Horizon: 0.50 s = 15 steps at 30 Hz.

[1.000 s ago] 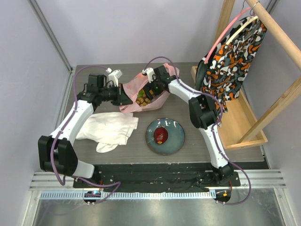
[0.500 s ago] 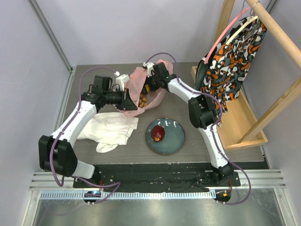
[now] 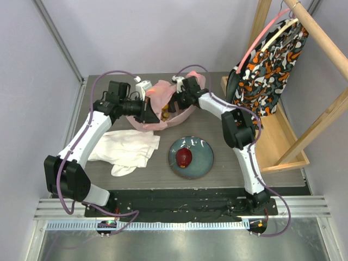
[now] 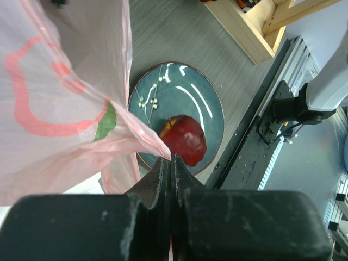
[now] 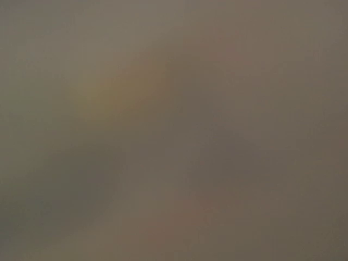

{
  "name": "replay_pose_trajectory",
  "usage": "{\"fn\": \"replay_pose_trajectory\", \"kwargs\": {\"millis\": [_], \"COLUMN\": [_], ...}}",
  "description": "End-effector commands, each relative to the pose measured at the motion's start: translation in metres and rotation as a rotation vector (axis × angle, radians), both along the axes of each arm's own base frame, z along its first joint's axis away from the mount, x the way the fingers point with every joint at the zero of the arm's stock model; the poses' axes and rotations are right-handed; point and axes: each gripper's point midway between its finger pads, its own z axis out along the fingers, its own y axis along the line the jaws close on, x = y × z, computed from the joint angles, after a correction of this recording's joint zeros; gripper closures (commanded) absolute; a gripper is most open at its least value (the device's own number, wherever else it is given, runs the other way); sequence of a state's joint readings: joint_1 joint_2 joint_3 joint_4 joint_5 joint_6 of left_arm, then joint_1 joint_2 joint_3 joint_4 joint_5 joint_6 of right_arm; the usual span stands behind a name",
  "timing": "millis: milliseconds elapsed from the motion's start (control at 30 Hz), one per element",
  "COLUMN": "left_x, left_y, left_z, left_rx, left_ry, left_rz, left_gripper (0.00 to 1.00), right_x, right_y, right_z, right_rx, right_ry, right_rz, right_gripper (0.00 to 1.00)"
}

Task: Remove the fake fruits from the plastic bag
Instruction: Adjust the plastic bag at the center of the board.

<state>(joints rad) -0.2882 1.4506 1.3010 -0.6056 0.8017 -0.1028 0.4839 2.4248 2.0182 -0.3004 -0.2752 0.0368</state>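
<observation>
Inside plastic bag (image 4: 60,109), right tool hidden, grip unclear; left tool (image 4: 169,162) clamped on bag.

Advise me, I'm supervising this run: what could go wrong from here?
1. The left gripper pinches only a thin edge of the plastic bag; the film may slip or tear.
2. The right gripper is inside the bag with its wrist view fully blurred, so it may grab film instead of the fruits.

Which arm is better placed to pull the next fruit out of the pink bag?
Right. The right end effector reaches into the mouth of the plastic bag, beside the brownish-yellow fruits inside. The left end effector is shut on the bag's edge, holding it up.
</observation>
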Motion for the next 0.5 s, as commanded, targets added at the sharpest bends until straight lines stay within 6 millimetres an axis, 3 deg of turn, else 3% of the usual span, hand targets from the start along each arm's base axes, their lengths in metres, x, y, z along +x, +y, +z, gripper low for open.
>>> {"fn": "replay_pose_trajectory", "kwargs": {"millis": [0,33,67,100,133,167,200,233,300,467], "left_x": [-0.007,-0.009,-0.013,-0.017,-0.019,-0.022,-0.024,-0.025,-0.022,-0.013], "left_y": [-0.003,-0.002,-0.001,-0.002,-0.001,-0.002,-0.002,-0.004,-0.008,-0.032], "left_z": [0.017,0.019,0.019,0.018,0.017,0.02,0.016,0.016,0.013,0.006], "left_rx": [-0.008,-0.005,0.003,0.005,0.009,0.011,0.013,0.01,0.009,0.024], "left_ry": [-0.046,-0.058,-0.067,-0.071,-0.075,-0.094,-0.091,-0.095,-0.093,-0.088], "left_rz": [-0.051,-0.055,-0.066,-0.076,-0.079,-0.083,-0.085,-0.091,-0.101,-0.138], "left_gripper": [1.0,1.0,1.0,1.0,1.0,1.0,1.0,1.0,1.0,1.0], "right_x": [-0.02,-0.03,-0.039,-0.068,-0.087,-0.102,-0.125,-0.138,-0.153,-0.138], "right_y": [-0.074,-0.098,-0.121,-0.145,-0.161,-0.176,-0.184,-0.182,-0.162,-0.125], "right_z": [0.063,0.106,0.11,0.086,0.121,0.123,0.101,0.111,0.104,0.09], "right_rx": [-0.052,-0.041,-0.091,-0.14,-0.118,-0.119,-0.139,-0.109,-0.042,-0.016], "right_ry": [-0.052,-0.114,-0.134,-0.077,-0.142,-0.142,-0.096,-0.117,-0.07,-0.031], "right_rz": [-0.113,-0.157,-0.202,-0.228,-0.252,-0.266,-0.253,-0.233,-0.15,-0.071], "right_gripper": [0.05,0.05,0.05,0.04,0.04,0.04,0.04,0.04,0.08,0.11]}}
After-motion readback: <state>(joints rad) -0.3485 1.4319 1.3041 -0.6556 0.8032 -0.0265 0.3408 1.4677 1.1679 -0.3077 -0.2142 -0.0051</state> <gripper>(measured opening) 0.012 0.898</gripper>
